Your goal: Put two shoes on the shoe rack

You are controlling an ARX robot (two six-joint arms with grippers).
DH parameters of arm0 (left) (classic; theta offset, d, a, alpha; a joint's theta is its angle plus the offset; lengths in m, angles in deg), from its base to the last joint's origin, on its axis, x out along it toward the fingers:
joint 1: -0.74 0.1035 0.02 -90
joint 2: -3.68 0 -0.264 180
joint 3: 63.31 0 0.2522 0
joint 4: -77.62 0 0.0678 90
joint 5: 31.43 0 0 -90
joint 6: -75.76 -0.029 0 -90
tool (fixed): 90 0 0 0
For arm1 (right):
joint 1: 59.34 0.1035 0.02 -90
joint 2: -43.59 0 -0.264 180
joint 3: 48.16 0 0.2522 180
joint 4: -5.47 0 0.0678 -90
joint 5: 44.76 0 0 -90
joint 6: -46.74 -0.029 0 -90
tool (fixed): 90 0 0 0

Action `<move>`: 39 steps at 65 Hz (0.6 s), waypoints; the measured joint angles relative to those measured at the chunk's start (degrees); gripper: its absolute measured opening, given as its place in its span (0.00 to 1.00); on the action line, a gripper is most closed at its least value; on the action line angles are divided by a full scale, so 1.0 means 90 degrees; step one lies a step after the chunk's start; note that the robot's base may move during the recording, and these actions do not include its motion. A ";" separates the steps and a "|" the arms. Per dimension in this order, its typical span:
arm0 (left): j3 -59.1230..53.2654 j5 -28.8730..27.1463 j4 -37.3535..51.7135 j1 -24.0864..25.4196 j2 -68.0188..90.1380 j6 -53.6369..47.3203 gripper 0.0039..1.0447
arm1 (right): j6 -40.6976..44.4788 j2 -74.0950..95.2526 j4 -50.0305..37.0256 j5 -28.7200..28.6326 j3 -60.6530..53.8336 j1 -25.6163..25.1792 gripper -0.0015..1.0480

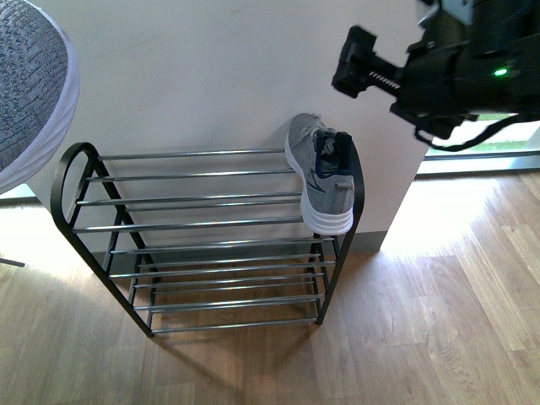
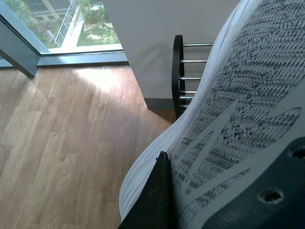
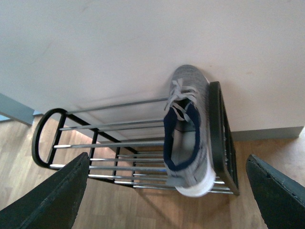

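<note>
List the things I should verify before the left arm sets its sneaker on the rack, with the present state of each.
1. Grip: ok. The left gripper is shut on the second sneaker, with a finger against its knit side.
2. Free place: ok. The shoe rack has bare top bars left of the first sneaker.
3. First sneaker seated: ok. It rests against the rack's right end.
4. Right gripper out of the way: ok. It is open, empty and raised above the rack's right end.
5. Held sneaker sole down: cannot tell; only part shows.
</note>
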 joint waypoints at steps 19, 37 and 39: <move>0.0000 0.0002 0.0000 0.0000 0.0000 0.0000 0.01 | 0.0619 -0.2788 -0.0024 -0.0879 -0.2276 -0.1372 0.91; 0.0002 0.0000 0.0000 0.0000 0.0000 0.0000 0.01 | 0.1511 -0.2586 -0.2824 0.0355 -0.3400 -0.1209 0.71; 0.0002 0.0002 0.0000 0.0000 0.0000 0.0000 0.01 | 0.1617 -0.2611 -0.3167 0.0425 -0.3592 -0.1149 0.66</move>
